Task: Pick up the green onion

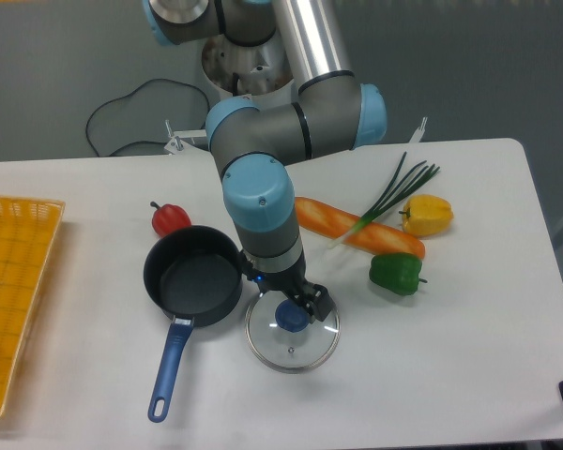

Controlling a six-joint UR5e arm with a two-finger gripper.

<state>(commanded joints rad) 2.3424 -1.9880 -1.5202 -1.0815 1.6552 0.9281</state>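
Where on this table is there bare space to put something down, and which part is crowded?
Bare tabletop lies in front of the green pepper, to the right of the glass lid. Another free patch sits between the yellow basket and the black pan. It is crowded where the green onion crosses the orange stick, beside the yellow pepper.

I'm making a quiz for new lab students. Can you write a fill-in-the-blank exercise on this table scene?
1. The green onion lies across the long ____ stick.
2. The gripper hangs over the glass lid, whose knob is ____.
3. The pan has a ____ handle.
4. Beside the green pepper sits a ____ pepper.

Missing words: orange; blue; blue; yellow
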